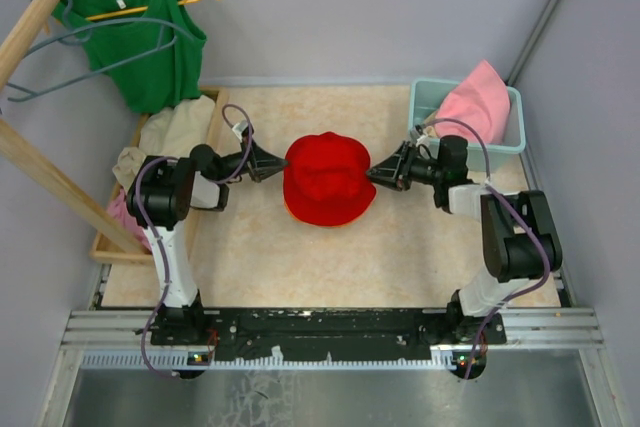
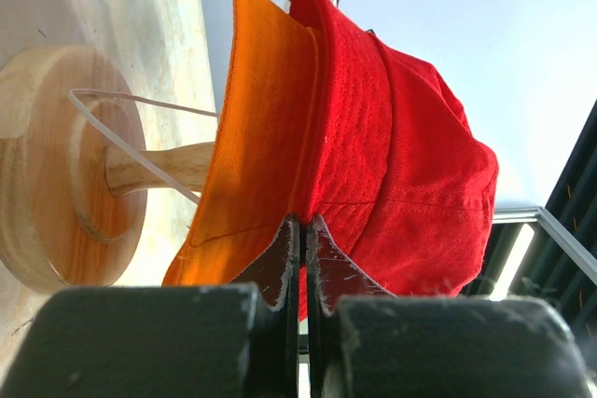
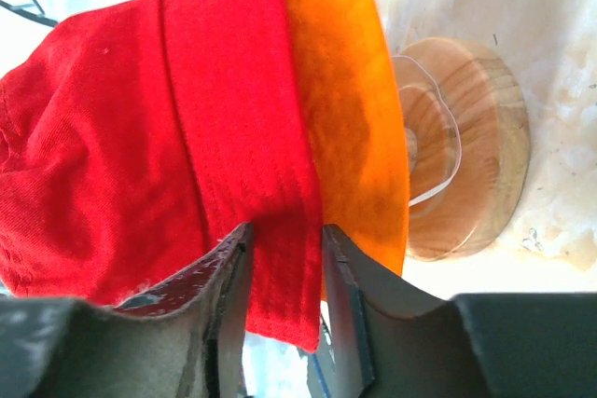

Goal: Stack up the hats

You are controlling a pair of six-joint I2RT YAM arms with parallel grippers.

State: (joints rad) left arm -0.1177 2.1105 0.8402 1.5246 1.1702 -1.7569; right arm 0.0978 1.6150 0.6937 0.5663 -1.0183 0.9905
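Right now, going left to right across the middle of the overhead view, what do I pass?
Wooden tray holding cloths → left arm, jaws at the hat's brim → red hat → right arm, jaws at the opposite brim → teal bin with a pink cloth.

Extending the left arm (image 1: 168,209) and right arm (image 1: 508,235) inward from opposite sides, wrists level. Pinching the brim of the red hat (image 1: 328,179) in the left end effector (image 1: 270,162), jaws together. Straddling it with the right end effector (image 1: 377,175), jaws parted.
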